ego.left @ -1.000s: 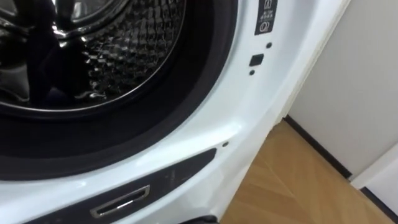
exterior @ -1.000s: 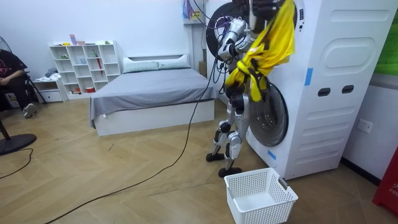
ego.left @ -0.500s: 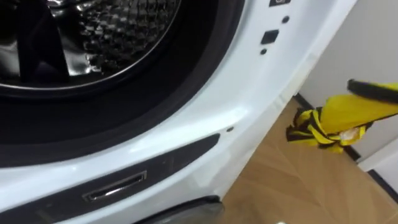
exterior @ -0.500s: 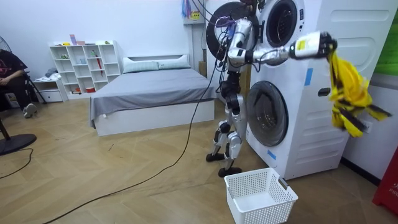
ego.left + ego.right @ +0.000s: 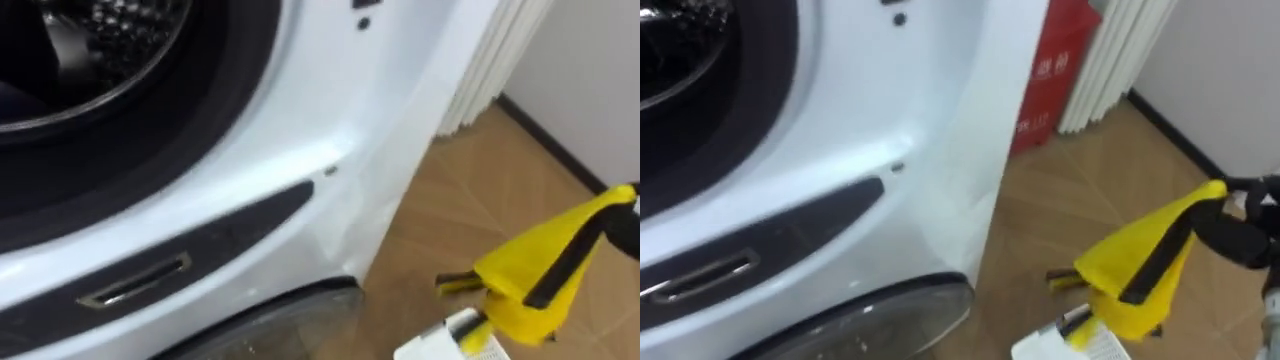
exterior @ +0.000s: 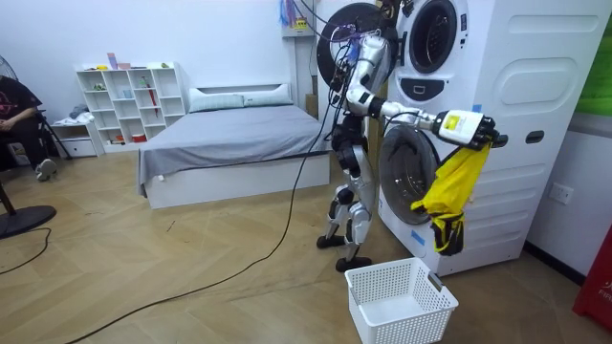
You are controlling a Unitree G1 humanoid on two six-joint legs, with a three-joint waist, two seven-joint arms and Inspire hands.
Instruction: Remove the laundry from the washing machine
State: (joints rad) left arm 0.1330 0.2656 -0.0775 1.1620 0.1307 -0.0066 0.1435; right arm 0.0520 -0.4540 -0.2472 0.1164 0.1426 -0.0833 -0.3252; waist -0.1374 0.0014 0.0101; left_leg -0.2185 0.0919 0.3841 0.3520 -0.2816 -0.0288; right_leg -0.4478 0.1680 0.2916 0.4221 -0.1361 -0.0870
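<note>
A yellow garment with black stripes (image 6: 449, 191) (image 5: 545, 270) (image 5: 1140, 270) hangs from my right hand (image 6: 475, 127) (image 5: 1252, 228), whose fingers are curled round its top. My right arm reaches out in front of the stacked white machines, and the garment dangles above the white laundry basket (image 6: 382, 271) on the floor. A corner of that basket (image 5: 440, 342) peeks in below the cloth. The upper washing machine drum (image 5: 70, 60) stands open with dark metal inside; its round door (image 6: 340, 43) is swung out. I stand close to the machine front (image 5: 300, 130).
The lower machine's round door (image 6: 411, 177) (image 5: 270, 320) is closed. A red extinguisher (image 5: 1045, 70) and white ribbed panel (image 5: 1110, 60) stand beside the machine. A bed (image 6: 229, 153), shelves (image 6: 129, 100) and a seated person (image 6: 14, 110) are at the room view's left.
My right arm has swung down from high beside the machine, lowering the yellow garment over the basket. The head camera has tipped down and to the right.
</note>
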